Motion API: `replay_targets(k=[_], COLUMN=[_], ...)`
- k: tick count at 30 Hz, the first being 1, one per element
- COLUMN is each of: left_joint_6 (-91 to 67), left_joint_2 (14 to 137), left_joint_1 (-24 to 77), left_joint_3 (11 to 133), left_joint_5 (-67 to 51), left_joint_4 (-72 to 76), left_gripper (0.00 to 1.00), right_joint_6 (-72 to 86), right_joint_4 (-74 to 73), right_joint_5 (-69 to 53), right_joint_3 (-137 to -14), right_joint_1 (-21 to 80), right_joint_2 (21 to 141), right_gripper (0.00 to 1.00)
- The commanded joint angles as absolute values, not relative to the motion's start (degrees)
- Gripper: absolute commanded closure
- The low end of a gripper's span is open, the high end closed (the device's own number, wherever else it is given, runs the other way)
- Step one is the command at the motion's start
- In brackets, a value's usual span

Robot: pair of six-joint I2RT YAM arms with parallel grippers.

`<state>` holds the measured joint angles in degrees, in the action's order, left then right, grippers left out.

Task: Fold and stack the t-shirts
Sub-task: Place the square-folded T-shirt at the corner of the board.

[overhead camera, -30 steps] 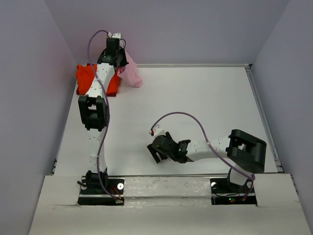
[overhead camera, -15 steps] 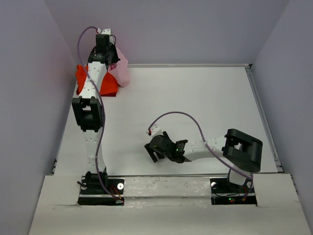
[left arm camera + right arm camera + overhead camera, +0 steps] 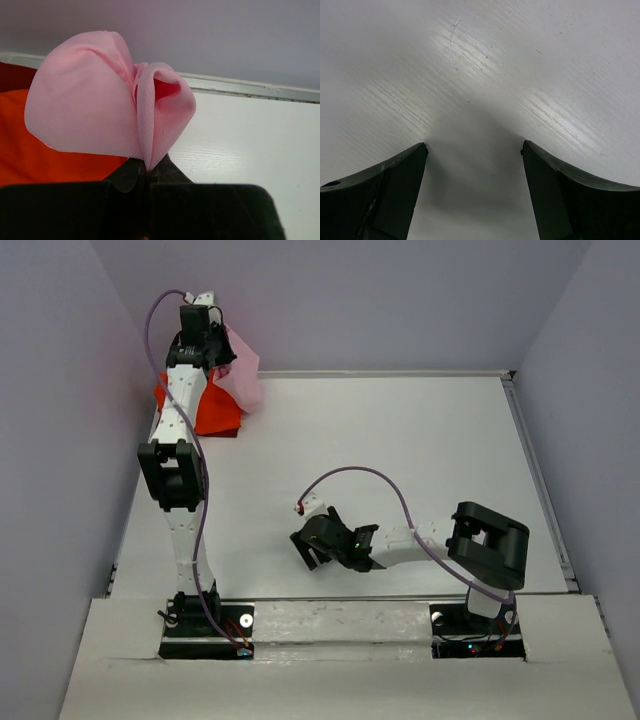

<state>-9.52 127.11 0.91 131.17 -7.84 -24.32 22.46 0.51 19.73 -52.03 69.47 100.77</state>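
Note:
The pink t-shirt (image 3: 240, 375) (image 3: 100, 110) hangs bunched from my left gripper (image 3: 148, 167), which is shut on a fold of it, lifted above the table's far left corner. Beneath and to its left lies the orange-red t-shirt (image 3: 215, 415) (image 3: 30, 160), flat on the table and partly hidden by the left arm. My right gripper (image 3: 305, 550) (image 3: 474, 146) stands open low over bare table near the front middle, nothing between its fingers.
The white table (image 3: 400, 460) is walled by lavender panels at the left, back and right. A raised rim (image 3: 250, 90) runs along the far edge. The right arm's purple cable (image 3: 370, 480) loops above the table.
My left arm has swung left and back toward the far corner, carrying the pink t-shirt over the orange-red one. The right arm has slid slightly left, still open.

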Motion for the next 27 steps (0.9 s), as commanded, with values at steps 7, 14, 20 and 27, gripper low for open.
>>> replay_targets(k=[7, 14, 20, 27], left_joint_6=[-10.7, -12.0, -12.1, -11.8], left_joint_2=[120.2, 118.0, 117.9, 119.3], left_joint_1=[-2.8, -5.4, -7.1, -9.2], left_joint_3=[128.9, 126.9, 124.3, 121.9], left_joint_5=[-10.9, -11.5, -11.3, -10.8], left_joint_4=[-22.8, -22.2, -21.9, -21.3], left_gripper=[1.00, 1.00, 1.00, 1.00], right_joint_6=[23.1, 22.9, 22.9, 23.0], right_joint_4=[-3.8, -3.8, -3.9, -3.9], right_joint_5=[15.7, 15.8, 15.7, 15.6], right_joint_3=[-51.1, -51.2, -51.2, -51.2], right_joint_1=[70.3, 70.3, 70.3, 70.3], right_joint_2=[106.3, 106.4, 106.7, 106.6], right_gripper=[0.18, 0.18, 0.18, 0.18])
